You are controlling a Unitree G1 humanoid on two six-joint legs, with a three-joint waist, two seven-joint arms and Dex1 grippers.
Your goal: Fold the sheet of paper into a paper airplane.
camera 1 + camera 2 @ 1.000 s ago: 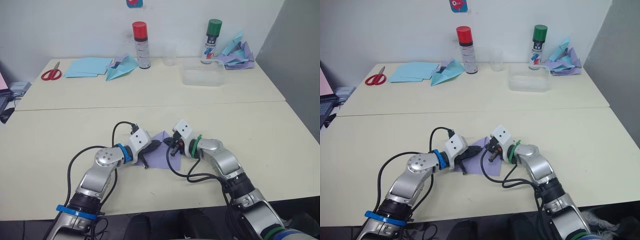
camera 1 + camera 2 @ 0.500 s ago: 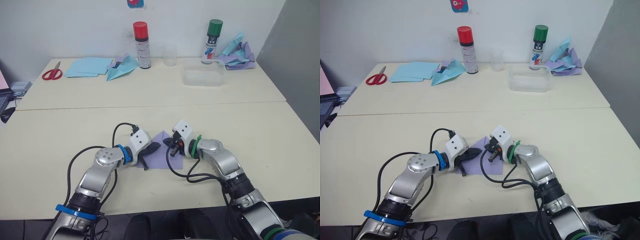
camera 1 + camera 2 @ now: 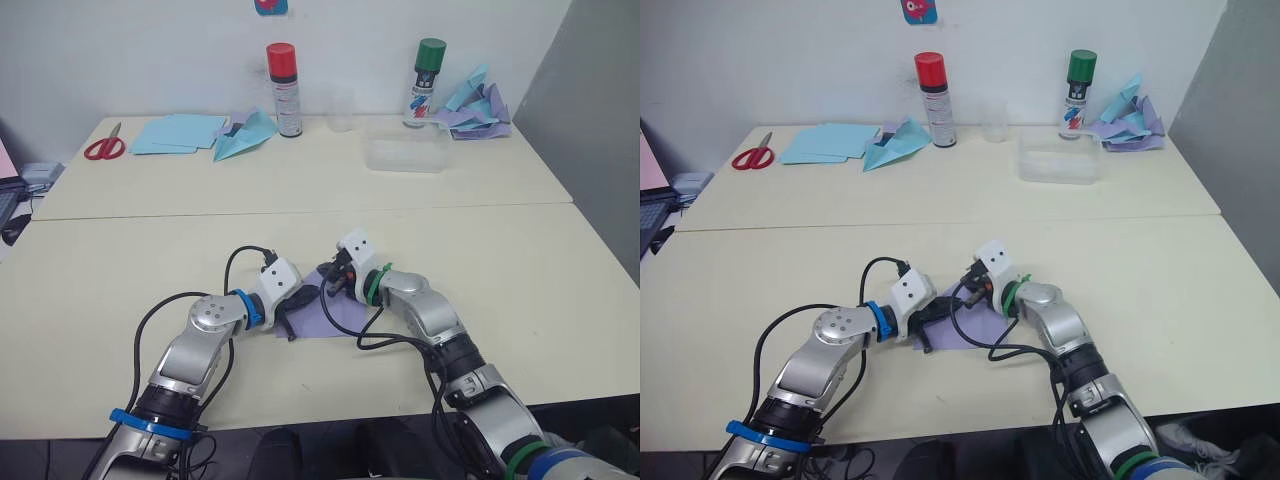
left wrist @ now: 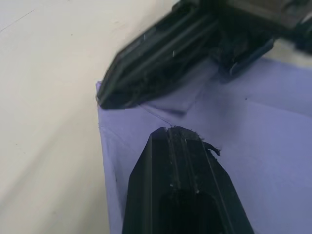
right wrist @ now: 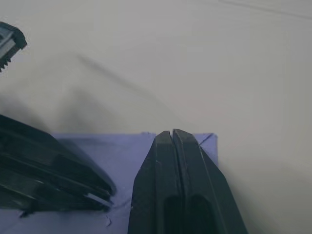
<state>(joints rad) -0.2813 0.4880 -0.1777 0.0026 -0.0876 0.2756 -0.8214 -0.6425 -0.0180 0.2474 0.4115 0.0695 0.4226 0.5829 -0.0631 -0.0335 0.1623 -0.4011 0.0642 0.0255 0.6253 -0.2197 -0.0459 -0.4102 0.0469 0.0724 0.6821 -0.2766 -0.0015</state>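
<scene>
The lavender sheet of paper (image 3: 342, 316) lies flat on the near table, between my two arms. My left gripper (image 3: 303, 296) is shut, its tips resting on the sheet's left part. My right gripper (image 3: 328, 284) is also shut and presses on the sheet's far corner, very close to the left one. In the left wrist view my own shut fingers (image 4: 173, 161) lie over the sheet of paper (image 4: 263, 146), with the right gripper (image 4: 161, 63) just beyond them. In the right wrist view the shut fingertips (image 5: 171, 141) sit at the paper's edge (image 5: 122, 146). No paper airplane of this paper is in view.
Along the far side of the table stand red scissors (image 3: 102, 148), light blue sheets (image 3: 175, 133), a light blue paper plane (image 3: 243, 137), a red-capped can (image 3: 282, 88), a clear cup (image 3: 341, 108), a clear container (image 3: 405, 155), a green-capped can (image 3: 425, 80) and a heap of paper planes (image 3: 475, 105).
My right gripper has moved left and a little farther away, onto the sheet's far corner and closer to the left gripper. The left gripper has stayed put.
</scene>
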